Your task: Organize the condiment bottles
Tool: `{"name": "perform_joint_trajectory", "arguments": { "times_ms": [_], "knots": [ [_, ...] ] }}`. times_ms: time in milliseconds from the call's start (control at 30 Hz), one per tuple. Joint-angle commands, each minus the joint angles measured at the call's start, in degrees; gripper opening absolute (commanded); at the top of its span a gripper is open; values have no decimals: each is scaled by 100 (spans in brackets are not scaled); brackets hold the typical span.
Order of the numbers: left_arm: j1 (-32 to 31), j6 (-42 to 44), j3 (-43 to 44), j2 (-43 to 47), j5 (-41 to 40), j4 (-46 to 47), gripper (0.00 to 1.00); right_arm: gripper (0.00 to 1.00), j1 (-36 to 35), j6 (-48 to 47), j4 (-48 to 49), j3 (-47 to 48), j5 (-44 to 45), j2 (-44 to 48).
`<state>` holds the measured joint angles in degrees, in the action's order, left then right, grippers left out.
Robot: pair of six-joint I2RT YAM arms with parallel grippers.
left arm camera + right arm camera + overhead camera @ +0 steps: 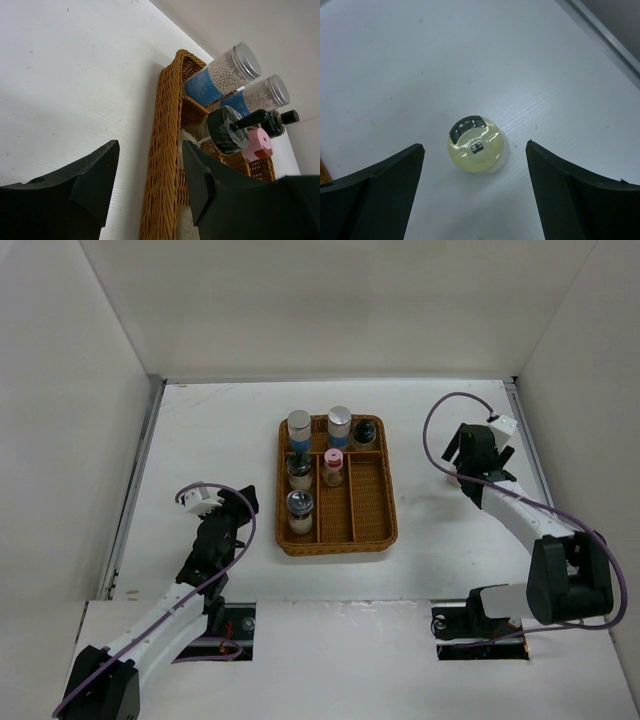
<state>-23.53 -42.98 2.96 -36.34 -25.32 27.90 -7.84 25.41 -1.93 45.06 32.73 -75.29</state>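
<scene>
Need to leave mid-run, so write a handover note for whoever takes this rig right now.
Left end effector: open, empty, near the left side of the wicker tray.
Right end effector: open, straddling the yellow-capped bottle, not gripping.
Done: six bottles stand in the tray.
To do: the yellow-capped bottle sits on the table right of the tray; grasp it, and probably move it into the tray.

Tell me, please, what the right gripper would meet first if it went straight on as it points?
Probably the yellow-topped bottle, centred between the open fingers of the right gripper; how far off is unclear.
</scene>
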Motion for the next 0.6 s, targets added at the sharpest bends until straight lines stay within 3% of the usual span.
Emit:
{"name": "perform_joint_trajectory", "arguments": {
  "times_ms": [0, 367, 467, 567],
  "knots": [
    [-51, 88, -323, 48, -148, 286, 51, 89, 50, -159, 237, 345, -320, -179],
    [-42, 88, -305, -31, -166, 313, 51, 75, 199, -141, 185, 583, -303, -820],
    [-33, 88, -296, -66, -166, 313, 51, 67, 226, -124, 158, 601, -294, -891],
    [-33, 88, -296, -93, -175, 347, 52, 52, 199, -124, 158, 618, -294, -900]
  ]
}}
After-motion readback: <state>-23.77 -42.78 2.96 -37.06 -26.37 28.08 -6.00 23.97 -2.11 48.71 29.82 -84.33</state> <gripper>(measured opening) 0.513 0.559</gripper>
